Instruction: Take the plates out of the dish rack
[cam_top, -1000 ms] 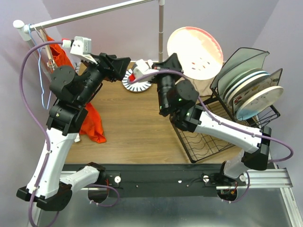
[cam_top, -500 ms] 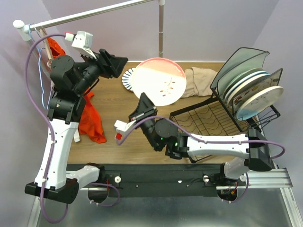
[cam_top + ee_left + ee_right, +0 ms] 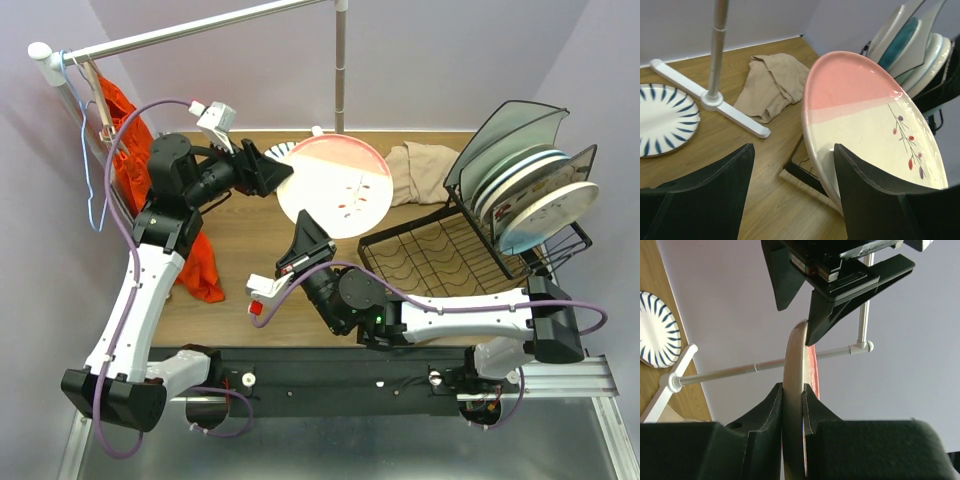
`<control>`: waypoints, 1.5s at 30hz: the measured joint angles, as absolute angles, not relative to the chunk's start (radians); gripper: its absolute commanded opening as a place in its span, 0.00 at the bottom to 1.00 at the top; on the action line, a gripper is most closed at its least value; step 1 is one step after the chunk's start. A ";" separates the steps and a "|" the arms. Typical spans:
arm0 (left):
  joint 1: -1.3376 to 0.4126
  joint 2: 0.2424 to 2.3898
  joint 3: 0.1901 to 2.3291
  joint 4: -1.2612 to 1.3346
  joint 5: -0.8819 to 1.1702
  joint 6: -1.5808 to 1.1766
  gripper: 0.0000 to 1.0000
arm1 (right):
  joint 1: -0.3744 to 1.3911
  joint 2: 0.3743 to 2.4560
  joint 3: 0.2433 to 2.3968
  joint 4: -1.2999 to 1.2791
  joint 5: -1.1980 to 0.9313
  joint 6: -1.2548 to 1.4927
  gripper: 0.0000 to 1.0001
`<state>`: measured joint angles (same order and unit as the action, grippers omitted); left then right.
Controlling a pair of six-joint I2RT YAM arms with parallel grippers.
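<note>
Right pincer clamped on near rim of pink-and-cream plate, held tilted above counter, left of dish rack. Left pincer wide; plate's far rim just ahead, by its right finger.

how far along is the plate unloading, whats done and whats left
Early on. Done: one blue-striped plate lies flat on the table. In hand: the right gripper is shut on the rim of the pink-and-cream plate, held clear of the rack, and the open left gripper straddles its far rim without clamping, seemingly for a handover. Left: several plates stand upright in the dish rack, yet to come out.
</note>
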<state>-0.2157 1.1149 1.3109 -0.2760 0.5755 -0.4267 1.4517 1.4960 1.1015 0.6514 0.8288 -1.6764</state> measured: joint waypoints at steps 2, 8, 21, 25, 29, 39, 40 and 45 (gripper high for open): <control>-0.216 1.115 1.279 -0.238 0.619 -0.443 0.72 | 1.452 1.496 1.100 0.657 0.829 -1.676 0.01; -0.215 1.116 1.153 -0.069 0.772 -0.557 0.50 | 1.452 1.496 1.079 0.650 0.829 -1.663 0.01; -0.192 1.095 0.908 0.302 0.856 -1.120 0.00 | 1.474 1.502 1.013 0.604 0.817 -1.610 0.28; -0.191 1.096 0.892 0.343 0.858 -1.156 0.00 | 1.473 1.502 1.006 0.606 0.822 -1.578 0.45; -0.199 1.104 0.891 0.391 0.869 -1.142 0.00 | 1.471 1.502 0.987 0.624 0.835 -1.541 0.78; -0.200 1.206 0.891 0.403 0.902 -1.088 0.00 | 1.459 1.443 0.960 0.458 0.880 -1.296 0.94; -0.200 1.221 0.891 0.403 0.901 -1.082 0.00 | 1.460 1.432 0.955 0.424 0.879 -1.253 0.94; -0.200 1.282 0.891 0.402 0.866 -1.056 0.00 | 1.461 1.403 0.946 0.323 0.871 -1.125 0.94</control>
<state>-0.1997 1.2819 0.8913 0.4023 0.8658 -1.0557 1.4609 1.4033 0.9459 0.3233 0.8707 -1.1248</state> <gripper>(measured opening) 0.136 0.942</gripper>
